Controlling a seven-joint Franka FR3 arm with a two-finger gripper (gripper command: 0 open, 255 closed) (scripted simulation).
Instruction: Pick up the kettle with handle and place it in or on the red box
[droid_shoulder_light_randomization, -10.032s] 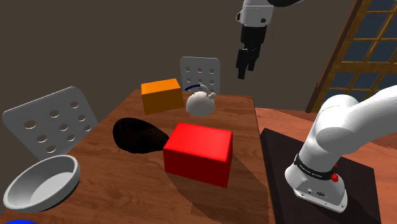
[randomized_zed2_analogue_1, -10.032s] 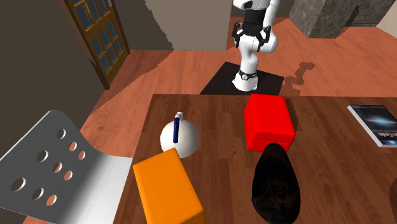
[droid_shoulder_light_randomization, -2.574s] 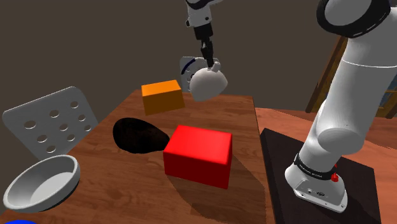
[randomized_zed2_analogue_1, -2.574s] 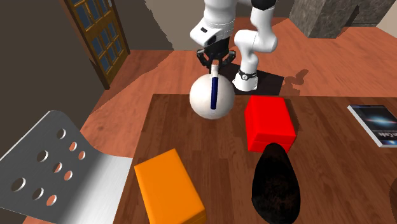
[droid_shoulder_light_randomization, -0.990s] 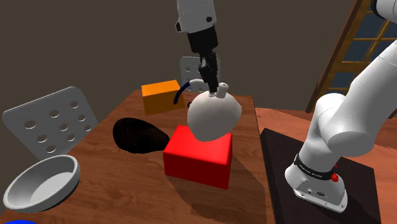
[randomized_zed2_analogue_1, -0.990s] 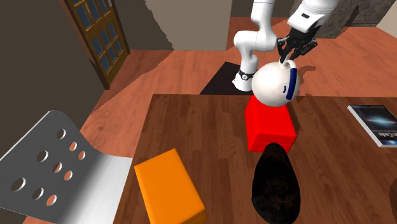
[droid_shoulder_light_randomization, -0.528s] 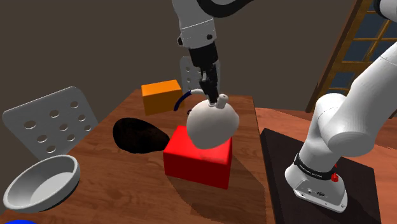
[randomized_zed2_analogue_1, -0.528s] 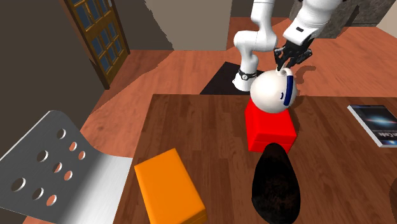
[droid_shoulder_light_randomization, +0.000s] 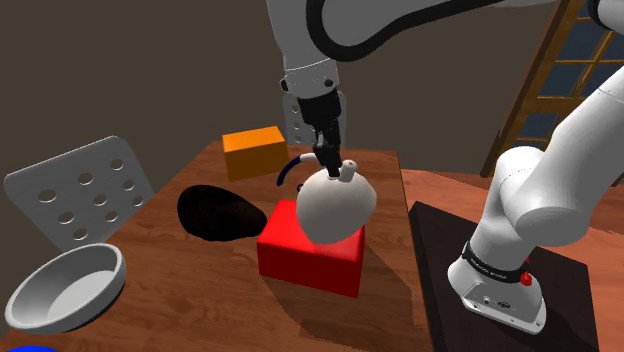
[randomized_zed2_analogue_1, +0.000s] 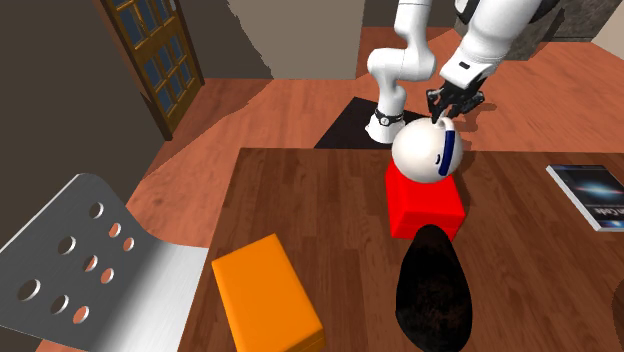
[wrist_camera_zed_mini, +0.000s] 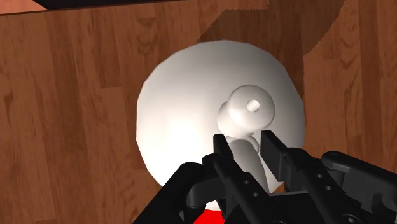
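Observation:
The kettle (droid_shoulder_light_randomization: 335, 205) is a round white pot with a dark blue handle (randomized_zed2_analogue_1: 449, 150) and a knobbed stub on top. It sits low over the red box (droid_shoulder_light_randomization: 308, 262), right at the box's top face (randomized_zed2_analogue_1: 425, 208); actual contact I cannot tell. My black gripper (droid_shoulder_light_randomization: 328, 160) comes down from above and is shut on the kettle's top. In the wrist view my gripper (wrist_camera_zed_mini: 245, 149) clasps the white end of the handle, beside the knobbed stub, above the kettle body (wrist_camera_zed_mini: 184, 121).
On the wooden table (droid_shoulder_light_randomization: 190, 300) lie an orange box (droid_shoulder_light_randomization: 252, 150), a black lump (droid_shoulder_light_randomization: 215, 213) beside the red box and a grey bowl (droid_shoulder_light_randomization: 65, 290). A book (randomized_zed2_analogue_1: 590, 195) lies at the second exterior view's right. Perforated grey chairs (droid_shoulder_light_randomization: 80, 190) stand around.
The kettle has come down with the gripper, from hanging above the red box to sitting low at its top. The grip on it has not changed.

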